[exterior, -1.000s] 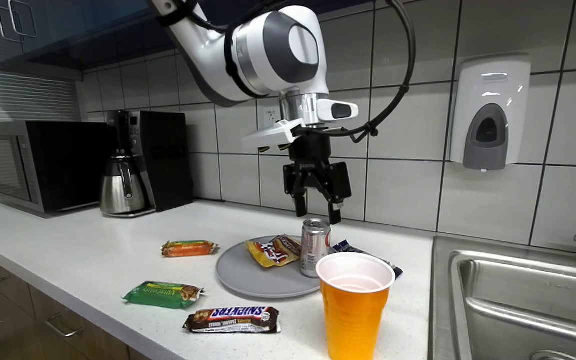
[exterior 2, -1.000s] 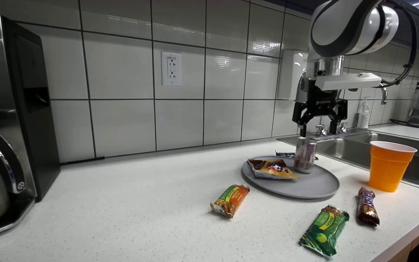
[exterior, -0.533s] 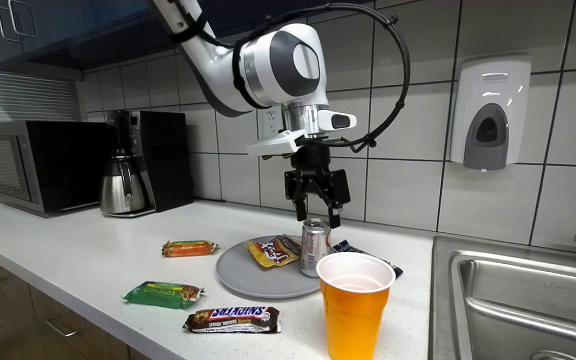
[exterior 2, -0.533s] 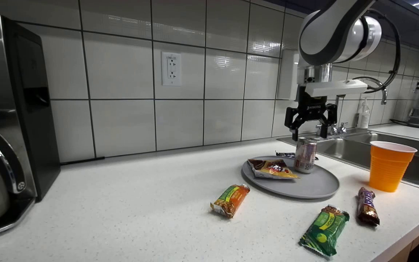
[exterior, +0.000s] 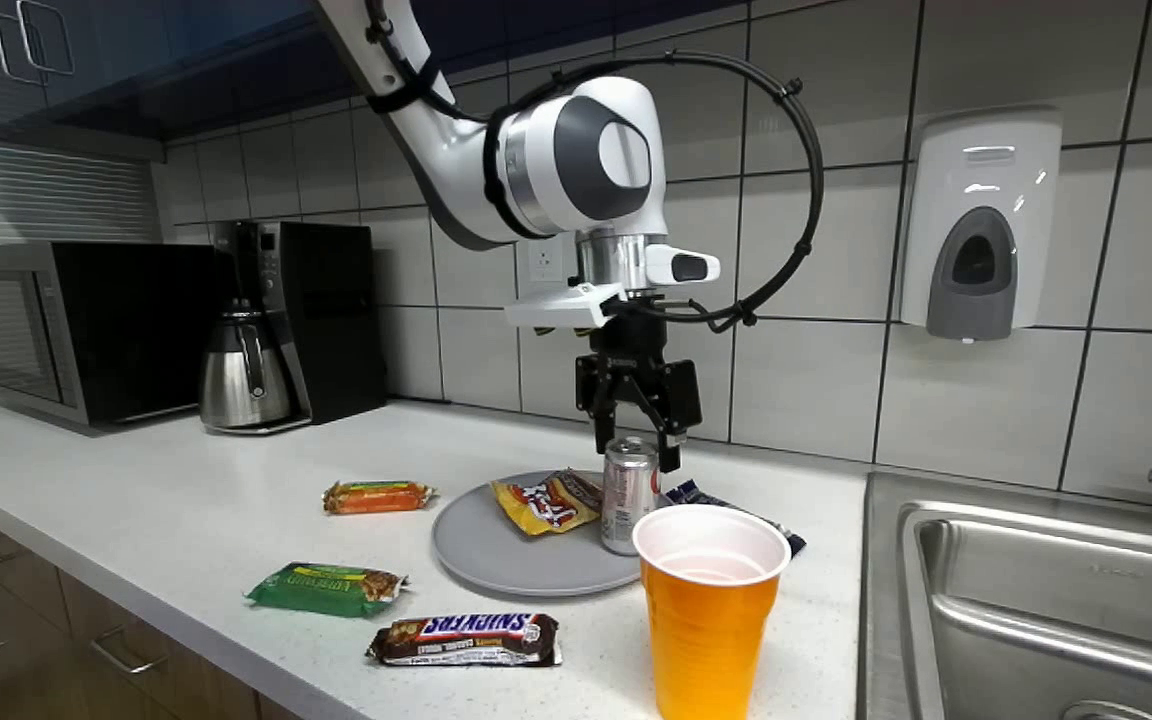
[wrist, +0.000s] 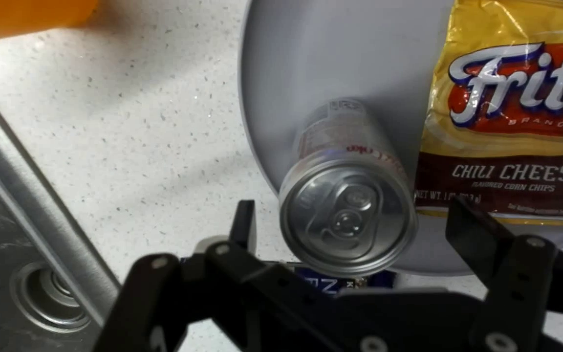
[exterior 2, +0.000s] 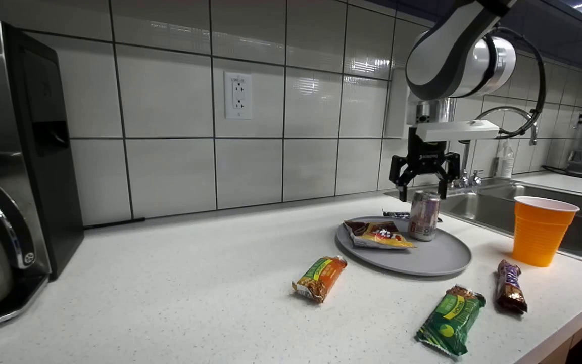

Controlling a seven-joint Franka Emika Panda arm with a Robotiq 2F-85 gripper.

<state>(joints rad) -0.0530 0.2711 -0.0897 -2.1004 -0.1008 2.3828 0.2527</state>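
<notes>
The soda can [wrist: 347, 195] stood upright on the grey plate [exterior: 506, 558], near the rim, its silver top facing up. Just beside it on the same plate lay a yellow and brown Fritos bag [wrist: 511, 132]. The jaws pointed straight down by the can's upper end, spread wide and grasping nothing; in the wrist view a gap showed between each of them and the can. A dark blue wrapper [exterior: 698, 494] lay on the tabletop [exterior 2: 195, 283] next to the plate, partly hidden by the orange cup [exterior: 711, 640] in an exterior view. The cup stood upright near the metal sink [exterior: 886, 600]. A Snickers bar [exterior: 468, 640], a green packet [exterior: 326, 588] and an orange packet [exterior: 377, 497] lay apart on the tabletop around the plate. Farther along, a coffee maker [exterior: 331, 320] stood beside a microwave [exterior: 136, 330] by the tiled wall [exterior 2: 170, 91], and a white soap dispenser [exterior: 981, 220] hung on it near the sink.
</notes>
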